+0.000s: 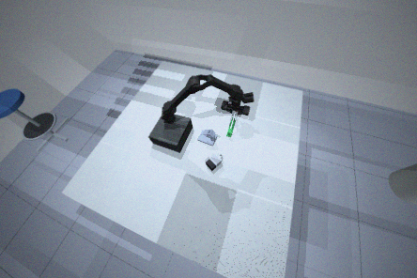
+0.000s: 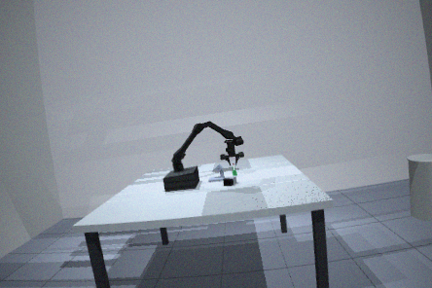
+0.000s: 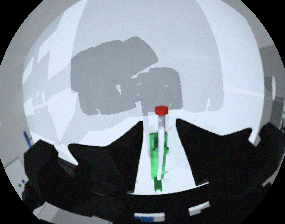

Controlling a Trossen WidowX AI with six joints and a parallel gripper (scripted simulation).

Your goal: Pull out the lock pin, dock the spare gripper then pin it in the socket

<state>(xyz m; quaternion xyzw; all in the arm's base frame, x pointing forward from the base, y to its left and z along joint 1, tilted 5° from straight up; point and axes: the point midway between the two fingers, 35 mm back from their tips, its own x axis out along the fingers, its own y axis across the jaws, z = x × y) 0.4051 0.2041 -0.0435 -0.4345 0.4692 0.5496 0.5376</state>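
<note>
End effector [image 1: 234,113] [image 2: 233,165] [image 3: 159,123] gapes, pin [image 3: 161,145] running along green piece [image 1: 231,127] [image 2: 234,172] [image 3: 153,156].

My matt black plastic-looking arm [image 1: 190,87] [image 2: 191,139] reaches over a smooth white tabletop [image 1: 127,166] [image 2: 161,211] — its black box-shaped base [image 1: 171,137] [image 2: 181,182] equally matt.

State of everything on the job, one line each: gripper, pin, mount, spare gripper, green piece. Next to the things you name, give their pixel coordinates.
Gripper [image 1: 234,112] [image 2: 233,164] [image 3: 159,123]: open partway, pin between its fingers, unclamped.
Pin [image 3: 161,125]: still in the mount, red head up.
Mount [image 1: 207,137] [image 2: 220,177]: on the table, nothing docked.
Spare gripper [image 1: 214,162] [image 2: 229,182]: on the table, undocked.
Green piece [image 1: 230,131] [image 2: 234,173] [image 3: 153,155]: beneath the gripper.
</note>
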